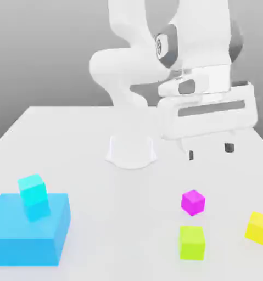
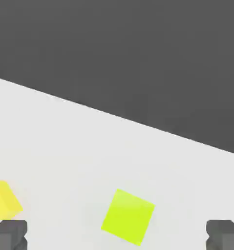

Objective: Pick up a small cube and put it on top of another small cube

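The small magenta cube [image 1: 192, 202] rests on the white table, right of centre in the exterior view. The light cyan cube [image 1: 33, 196] sits slightly tilted on top of a large flat blue block [image 1: 29, 233] at the exterior view's left. My gripper [image 1: 210, 151] hangs open above the table, up and behind the magenta cube, with nothing between its fingers. In the hand view the two dark fingertips [image 2: 9, 234] stand wide apart, and a yellow-green cube [image 2: 127, 216] lies on the table between them.
A yellow-green cube [image 1: 191, 242] lies just in front of the magenta one, and a yellow cube [image 1: 259, 228] [image 2: 2, 200] sits near the exterior view's right edge. The arm's white base [image 1: 131, 151] stands at the back centre.
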